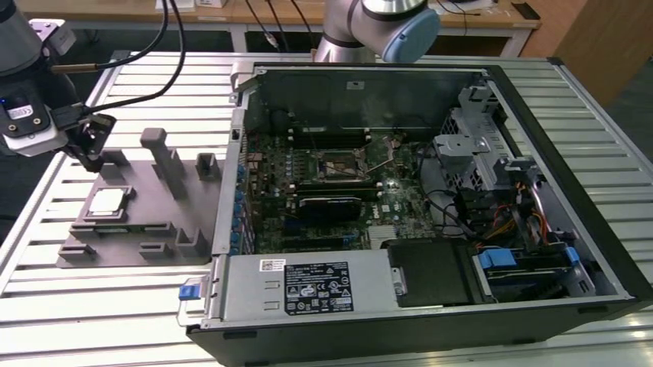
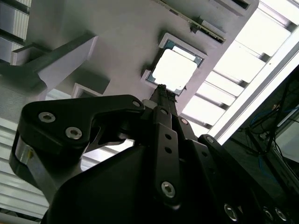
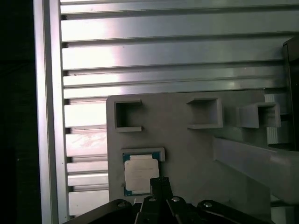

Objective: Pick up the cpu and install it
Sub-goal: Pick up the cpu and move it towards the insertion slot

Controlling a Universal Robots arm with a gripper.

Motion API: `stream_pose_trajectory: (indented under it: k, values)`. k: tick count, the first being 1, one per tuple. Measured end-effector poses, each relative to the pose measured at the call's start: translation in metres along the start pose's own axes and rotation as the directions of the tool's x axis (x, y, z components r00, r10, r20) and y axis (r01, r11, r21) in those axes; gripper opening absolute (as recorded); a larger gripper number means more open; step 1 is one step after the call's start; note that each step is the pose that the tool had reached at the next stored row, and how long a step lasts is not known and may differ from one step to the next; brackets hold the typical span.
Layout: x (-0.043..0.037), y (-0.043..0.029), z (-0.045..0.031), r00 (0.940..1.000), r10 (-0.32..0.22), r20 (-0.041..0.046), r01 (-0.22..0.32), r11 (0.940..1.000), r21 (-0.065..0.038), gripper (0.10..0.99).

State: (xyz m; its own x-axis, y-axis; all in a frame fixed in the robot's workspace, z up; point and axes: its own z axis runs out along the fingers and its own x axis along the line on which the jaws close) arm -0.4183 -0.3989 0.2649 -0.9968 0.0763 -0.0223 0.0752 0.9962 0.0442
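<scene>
exterior view: a grey fixture (image 1: 122, 248) lies on a slatted metal table (image 1: 72, 313); an open computer case (image 1: 571, 176) stands just beside the fixture, on the exterior view's right.
cpu: the cpu (image 1: 107, 201) lies flat in a square recess of the fixture, silver plate up.
gripper: the gripper (image 3: 159, 181) hangs over the fixture, its tips near the cpu's edge. in both wrist views the fingers look clenched together, with nothing between them.
done: nothing that shows; the cpu is not yet lifted from the fixture.
left: by my reading all of it: the grasp, the carry from the fixture to the socket (image 1: 337, 163) on the board inside the case, and the seating.
surface: pale grooved aluminium slats with bright glare; the fixture on them is matte grey, with posts and pockets.
room: behind the fixture and table, a wooden bench (image 1: 286, 17); dark cables (image 1: 176, 53) hang above the fixture's far end.
</scene>
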Motion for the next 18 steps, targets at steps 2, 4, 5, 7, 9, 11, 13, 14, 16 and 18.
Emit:
stream_pose_trajectory:
  k: [2, 4, 5, 7, 9, 11, 13, 14, 16, 18]
  values:
    - [0.0007, -0.0002, 0.0022, 1.0000, 0.000, 0.0001, 0.000, 1.0000, 0.000, 0.106]
    - [0.0015, -0.0003, 0.0043, 1.0000, 0.000, 0.0000, 0.000, 1.0000, 0.000, 0.106]
    - [0.0019, -0.0004, 0.0052, 1.0000, 0.000, 0.0000, 0.000, 1.0000, 0.000, 0.106]
    - [0.0028, -0.0006, 0.0069, 1.0000, 0.000, -0.0002, 0.000, 1.0000, 0.000, 0.106]
    - [0.0039, -0.0007, 0.0087, 1.0000, 0.000, 0.0000, 0.000, 1.0000, 0.000, 0.106]
    - [0.0052, -0.0009, 0.0105, 1.0000, 0.000, 0.0001, 0.000, 1.0000, 0.000, 0.106]
    - [0.0065, -0.0011, 0.0120, 1.0000, 0.000, -0.0001, 0.000, 1.0000, 0.000, 0.106]
    - [0.0072, -0.0012, 0.0128, 1.0000, 0.000, -0.0001, 0.000, 1.0000, 0.000, 0.106]
    - [0.0085, -0.0014, 0.0143, 1.0000, 0.000, -0.0001, 0.000, 1.0000, 0.000, 0.106]
    - [0.0098, -0.0016, 0.0158, 1.0000, 0.000, 0.0000, 0.000, 1.0000, 0.000, 0.106]
